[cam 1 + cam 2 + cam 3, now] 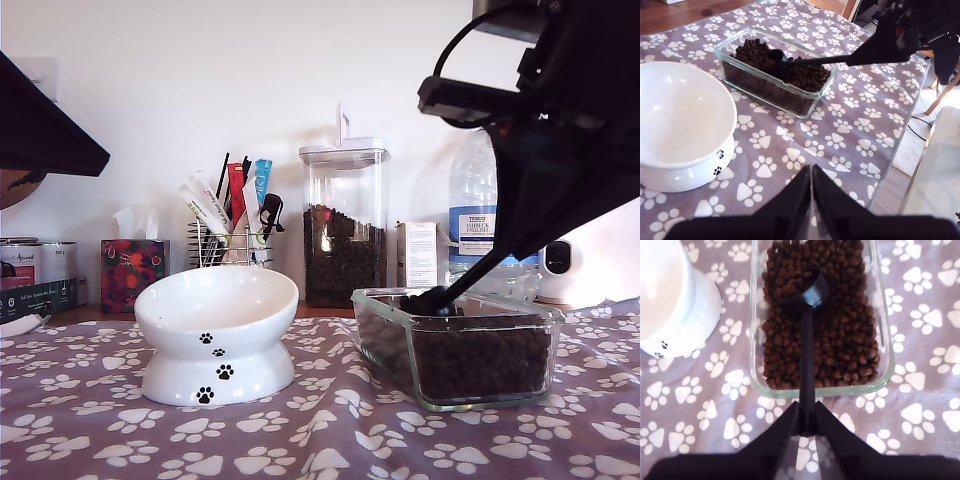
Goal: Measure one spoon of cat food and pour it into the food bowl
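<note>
While the food bowl [217, 335] stands empty at the exterior view's left, near the front of the table, my first gripper [811, 187] hovers over the cloth beside it, jaws together and holding nothing. To the right, the glass dish [452, 345] holds the cat food [840, 340]. My second gripper [807, 425] is clamped on the handle end of the spoon [807, 295], whose bowl sits in the kibble. The spoon looks stiff and light; the pellets are loose and probably spill if it tips. A purple paw-print cloth [330, 430] covers the table; a kibble jar [344, 225] and utensil rack [232, 225] stand far back against a white wall.
</note>
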`<act>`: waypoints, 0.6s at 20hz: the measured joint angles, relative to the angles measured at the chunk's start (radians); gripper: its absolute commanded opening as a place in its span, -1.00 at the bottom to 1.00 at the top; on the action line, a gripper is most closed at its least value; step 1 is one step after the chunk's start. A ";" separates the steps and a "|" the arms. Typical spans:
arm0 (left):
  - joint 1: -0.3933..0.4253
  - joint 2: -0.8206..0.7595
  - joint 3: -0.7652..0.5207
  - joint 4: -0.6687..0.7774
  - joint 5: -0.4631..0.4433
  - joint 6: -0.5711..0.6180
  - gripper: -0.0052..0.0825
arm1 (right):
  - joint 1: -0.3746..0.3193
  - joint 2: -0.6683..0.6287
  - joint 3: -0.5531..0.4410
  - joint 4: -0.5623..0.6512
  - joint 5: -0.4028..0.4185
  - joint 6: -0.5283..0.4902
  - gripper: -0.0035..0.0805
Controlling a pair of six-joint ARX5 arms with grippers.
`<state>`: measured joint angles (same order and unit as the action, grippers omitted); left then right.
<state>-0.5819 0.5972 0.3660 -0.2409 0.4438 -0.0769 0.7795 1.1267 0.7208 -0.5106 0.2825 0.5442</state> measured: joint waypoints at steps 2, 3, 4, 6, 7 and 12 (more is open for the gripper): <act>0.000 0.000 0.000 0.000 0.000 0.000 -0.93 | 0.000 -0.027 0.000 -0.013 0.014 -0.017 -0.95; 0.000 0.000 0.000 0.000 0.000 0.000 -0.93 | 0.000 -0.040 0.000 -0.015 0.016 -0.019 -0.95; 0.000 0.000 0.000 0.000 -0.002 0.000 -0.93 | 0.000 -0.051 0.000 -0.015 0.019 -0.019 -0.95; 0.000 0.000 0.000 0.000 -0.005 0.000 -0.93 | 0.000 -0.071 0.000 -0.015 0.023 -0.019 -0.95; 0.000 0.000 0.000 0.000 -0.005 0.000 -0.93 | 0.000 -0.079 0.000 -0.015 0.024 -0.019 -0.95; 0.000 0.000 0.000 -0.001 -0.007 0.000 -0.93 | 0.000 -0.132 -0.026 0.011 0.038 -0.018 -0.95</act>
<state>-0.5819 0.5976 0.3660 -0.2417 0.4366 -0.0769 0.7792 0.9951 0.6945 -0.4995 0.3206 0.5259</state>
